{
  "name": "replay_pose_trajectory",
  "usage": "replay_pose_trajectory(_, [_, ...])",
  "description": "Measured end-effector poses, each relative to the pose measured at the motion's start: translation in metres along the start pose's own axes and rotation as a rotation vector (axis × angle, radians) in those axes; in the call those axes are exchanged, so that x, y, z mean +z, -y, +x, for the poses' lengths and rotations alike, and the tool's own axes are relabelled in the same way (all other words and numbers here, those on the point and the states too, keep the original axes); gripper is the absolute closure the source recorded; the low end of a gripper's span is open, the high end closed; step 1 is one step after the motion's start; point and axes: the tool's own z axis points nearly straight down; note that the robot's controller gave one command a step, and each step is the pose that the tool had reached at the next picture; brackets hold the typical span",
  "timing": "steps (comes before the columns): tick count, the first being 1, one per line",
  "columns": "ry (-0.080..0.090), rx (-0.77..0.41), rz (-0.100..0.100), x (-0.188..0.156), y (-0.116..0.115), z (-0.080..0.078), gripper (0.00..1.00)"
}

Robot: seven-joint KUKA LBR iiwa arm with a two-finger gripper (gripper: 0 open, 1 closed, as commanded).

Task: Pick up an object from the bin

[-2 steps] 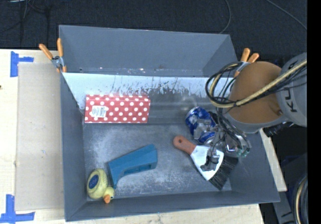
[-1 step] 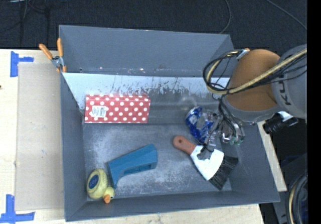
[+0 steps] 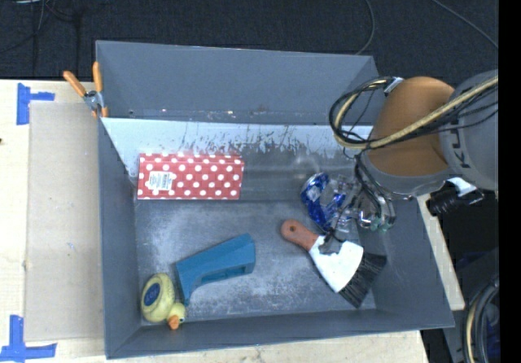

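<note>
The arm (image 3: 456,137) comes in from the frame's right, its orange-covered wrist bent down over the right side of the grey bin (image 3: 244,93). The gripper (image 3: 352,213) hangs low at centre right, just beside a crumpled blue wrapper (image 3: 316,193) and over a white hand brush (image 3: 340,265). Whether it is open or closed cannot be told.
</note>
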Motion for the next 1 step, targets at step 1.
replay_pose_trajectory(1, [-0.002,0.194,0.0,0.0678,0.0062,0.0247,0.0])
